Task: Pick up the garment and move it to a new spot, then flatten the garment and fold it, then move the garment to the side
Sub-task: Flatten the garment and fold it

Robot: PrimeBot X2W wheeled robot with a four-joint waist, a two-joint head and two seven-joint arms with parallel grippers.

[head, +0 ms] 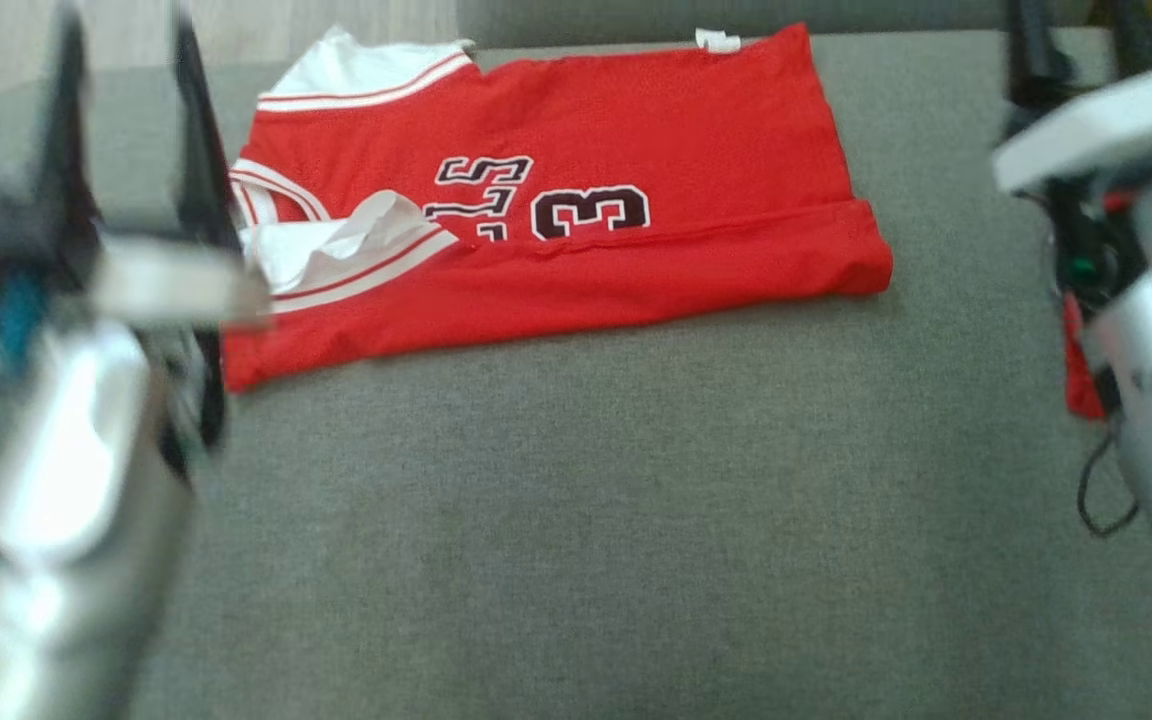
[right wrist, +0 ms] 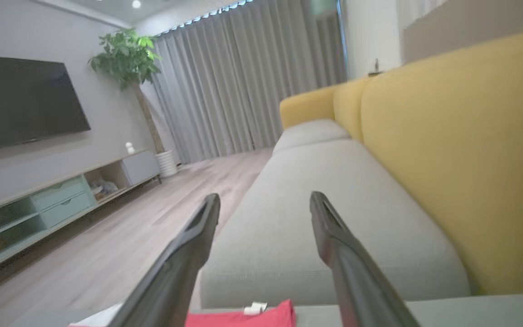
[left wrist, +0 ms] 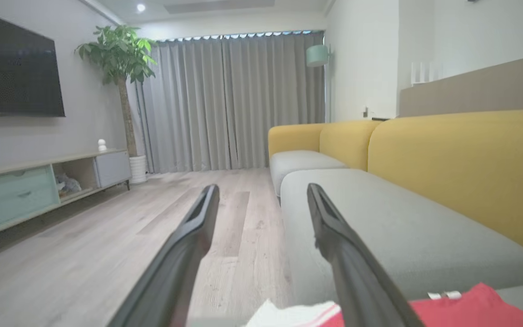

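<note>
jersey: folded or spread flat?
Folded. The near edge of the jersey is doubled over in a band that covers the bottom of the number; armhole trim is flipped, white inside showing.

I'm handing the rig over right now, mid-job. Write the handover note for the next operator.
Left hand: open, empty, over the jersey's white-trimmed end.
Right hand: open, empty, at the jersey's right side.
Garment: the red sleeveless jersey with white trim and black numerals lies on the grey fabric sofa cushion, towards the cushion's far edge.
Done: laid out; its near long edge appears folded over once.
Left: tidy the rumpled white armhole area, probably finish folding, then move it aside.
</note>
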